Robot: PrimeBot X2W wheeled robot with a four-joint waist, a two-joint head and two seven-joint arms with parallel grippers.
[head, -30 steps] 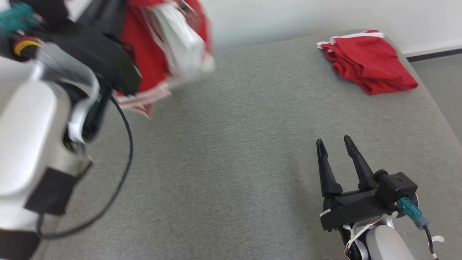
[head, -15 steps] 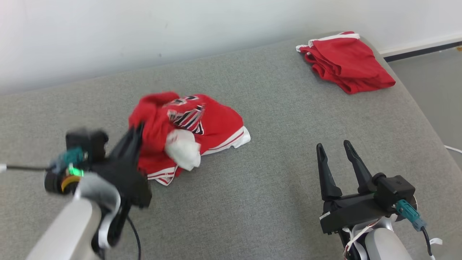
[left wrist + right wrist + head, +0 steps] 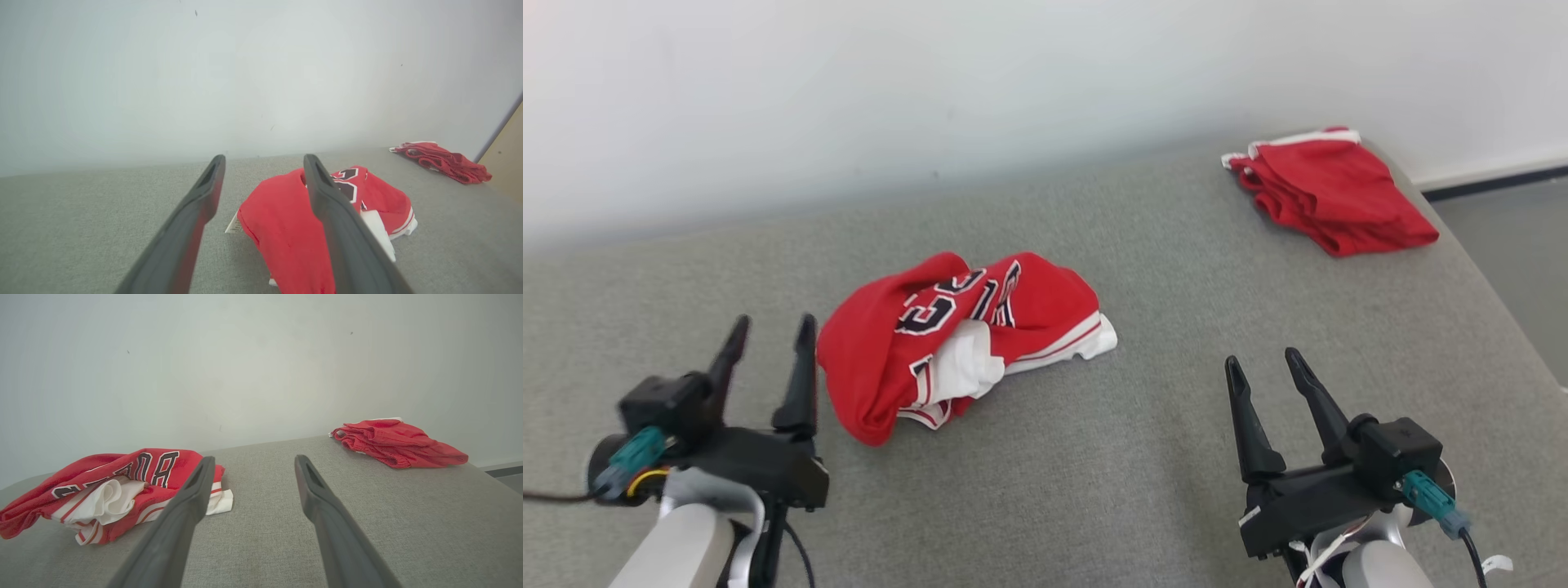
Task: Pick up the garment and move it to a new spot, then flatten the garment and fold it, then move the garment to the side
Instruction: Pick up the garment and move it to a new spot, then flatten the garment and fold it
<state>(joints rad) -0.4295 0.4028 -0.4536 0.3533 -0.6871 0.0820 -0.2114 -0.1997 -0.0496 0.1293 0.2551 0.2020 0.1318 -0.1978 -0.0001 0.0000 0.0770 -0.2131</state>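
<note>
The garment [image 3: 956, 335] is a red jersey with black-and-white lettering and white trim, lying crumpled in a heap near the middle of the grey padded surface [image 3: 1143, 457]. My left gripper [image 3: 772, 335] stands open just left of the heap, apart from it, nothing between its fingers. In the left wrist view the garment [image 3: 286, 228] lies ahead and to the right, partly behind my right-hand finger [image 3: 339, 228]. My right gripper [image 3: 1262, 367] is open and empty at the lower right. The right wrist view shows the garment [image 3: 106, 490] to the left.
A second red garment [image 3: 1331, 192] lies bunched at the far right corner of the surface, near its edge; it shows too as red garment [image 3: 392, 443] and red garment [image 3: 445, 161]. A white wall [image 3: 931, 98] runs behind. Floor [image 3: 1519, 269] lies past the right edge.
My left gripper held the garment high a second ago, came down, let it go and opened; the garment now lies in a heap. The head camera shifted. My right gripper stayed open.
</note>
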